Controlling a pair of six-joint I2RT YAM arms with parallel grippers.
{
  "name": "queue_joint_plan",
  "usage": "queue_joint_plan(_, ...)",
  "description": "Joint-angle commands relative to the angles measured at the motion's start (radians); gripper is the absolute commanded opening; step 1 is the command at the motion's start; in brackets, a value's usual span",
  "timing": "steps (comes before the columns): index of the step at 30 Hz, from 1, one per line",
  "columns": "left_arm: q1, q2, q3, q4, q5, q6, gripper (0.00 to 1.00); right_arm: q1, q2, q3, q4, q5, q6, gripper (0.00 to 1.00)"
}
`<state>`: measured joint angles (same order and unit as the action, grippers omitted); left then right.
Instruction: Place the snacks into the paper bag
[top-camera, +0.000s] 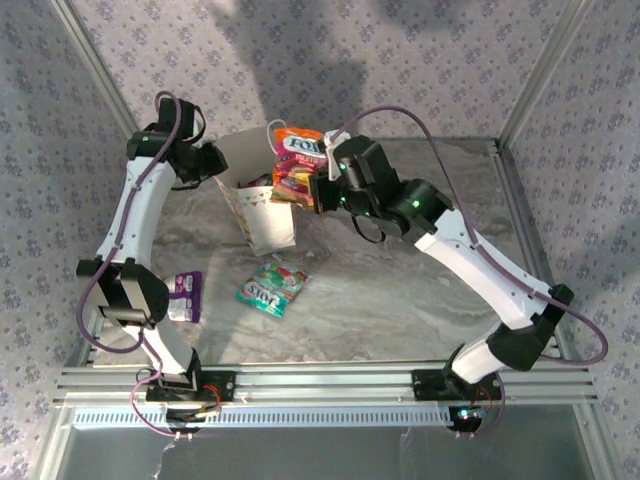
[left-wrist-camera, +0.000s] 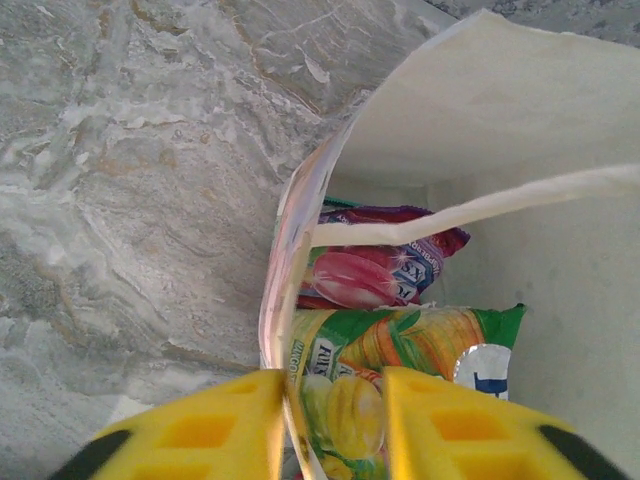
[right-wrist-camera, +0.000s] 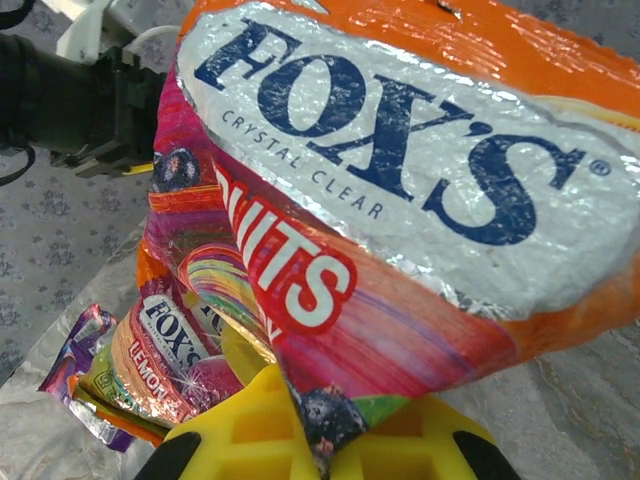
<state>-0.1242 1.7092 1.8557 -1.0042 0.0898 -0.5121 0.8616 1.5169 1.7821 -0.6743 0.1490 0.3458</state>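
The paper bag (left-wrist-camera: 500, 100) holds a purple packet (left-wrist-camera: 385, 272) and yellow-green packet (left-wrist-camera: 400, 345) (left claw (left-wrist-camera: 335, 420) apart astride its wall); right claw (right-wrist-camera: 325, 425) clamps orange packet (right-wrist-camera: 400, 200).

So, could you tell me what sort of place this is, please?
Likely a lab robot cell: a left arm and right arm bolted to an aluminium rail, a marble-look table, and patterned walls.

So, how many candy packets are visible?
5: a red-orange glossy packet in the right pincer, a teal packet and a purple packet on the marble table, a pink-purple packet and a yellow-green packet inside the white paper bag, where more may hide.
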Motion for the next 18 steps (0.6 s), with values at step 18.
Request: queue_joint_plan(18, 0.011, -0.022, -0.089, 0.104, 0.138, 0.02, 0.03, 0.014, 0.197, 0.247, 0.143, -0.081, -0.083, 0.04)
